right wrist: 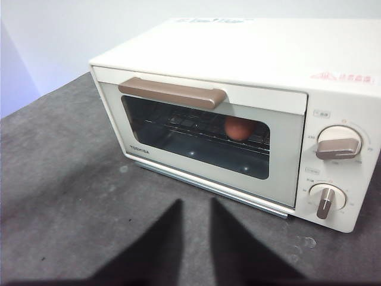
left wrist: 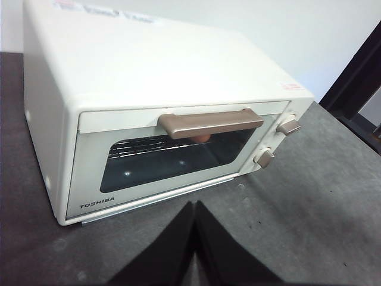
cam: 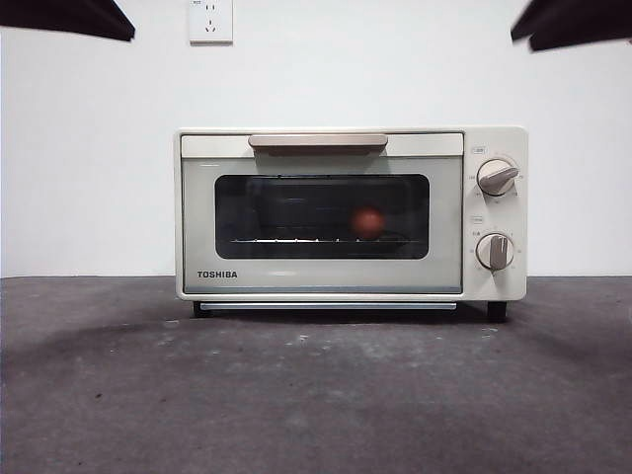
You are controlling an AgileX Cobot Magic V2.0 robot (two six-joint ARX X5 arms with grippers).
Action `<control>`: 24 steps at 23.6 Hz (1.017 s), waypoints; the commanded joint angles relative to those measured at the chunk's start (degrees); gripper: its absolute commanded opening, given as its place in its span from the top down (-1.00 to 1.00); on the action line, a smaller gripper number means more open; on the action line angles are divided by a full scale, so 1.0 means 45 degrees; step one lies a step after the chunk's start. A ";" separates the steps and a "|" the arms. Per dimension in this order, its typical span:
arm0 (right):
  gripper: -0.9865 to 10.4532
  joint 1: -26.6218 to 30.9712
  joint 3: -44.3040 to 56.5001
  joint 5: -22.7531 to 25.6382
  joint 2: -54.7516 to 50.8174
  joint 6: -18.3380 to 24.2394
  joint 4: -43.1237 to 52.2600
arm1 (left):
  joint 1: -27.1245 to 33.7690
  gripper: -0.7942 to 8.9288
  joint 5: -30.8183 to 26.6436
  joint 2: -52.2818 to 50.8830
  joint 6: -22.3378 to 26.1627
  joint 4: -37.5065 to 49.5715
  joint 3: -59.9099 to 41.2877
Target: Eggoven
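The cream TOSHIBA oven (cam: 321,286) stands in the middle of the dark table with its door closed. Behind the dark glass, the reddish-brown egg (cam: 368,221) rests on the wire rack, right of centre. The egg (right wrist: 238,128) also shows through the window in the right wrist view, and peeks out under the door handle as the egg (left wrist: 200,137) in the left wrist view. My left gripper (left wrist: 194,206) hovers in front of the oven (left wrist: 155,65), shut and empty. My right gripper (right wrist: 195,202) hangs open and empty before the oven (right wrist: 256,53).
A brown handle (cam: 318,141) runs along the top of the door. Two knobs (cam: 497,178) (cam: 495,251) sit on the oven's right panel. Two black arm tips (cam: 69,18) (cam: 578,22) show at the top corners. A wall socket (cam: 210,20) is on the white wall behind.
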State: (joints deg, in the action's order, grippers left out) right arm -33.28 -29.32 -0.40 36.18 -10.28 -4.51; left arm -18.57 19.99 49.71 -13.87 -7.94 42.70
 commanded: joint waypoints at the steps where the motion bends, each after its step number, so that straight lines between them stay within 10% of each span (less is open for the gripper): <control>1: 0.82 -0.0083 0.0151 -0.0019 0.0223 0.0117 0.0690 | -0.0058 0.82 -0.0005 -0.0097 0.0272 -0.0238 0.0165; 24: 0.82 -0.0073 0.0180 0.0471 0.0335 0.0126 0.0719 | -0.0058 0.82 0.0000 -0.0160 0.0257 -0.0787 0.0165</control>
State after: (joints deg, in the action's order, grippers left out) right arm -33.28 -28.32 1.56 37.36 -10.28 -1.89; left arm -18.57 19.86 48.69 -13.39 -12.12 42.70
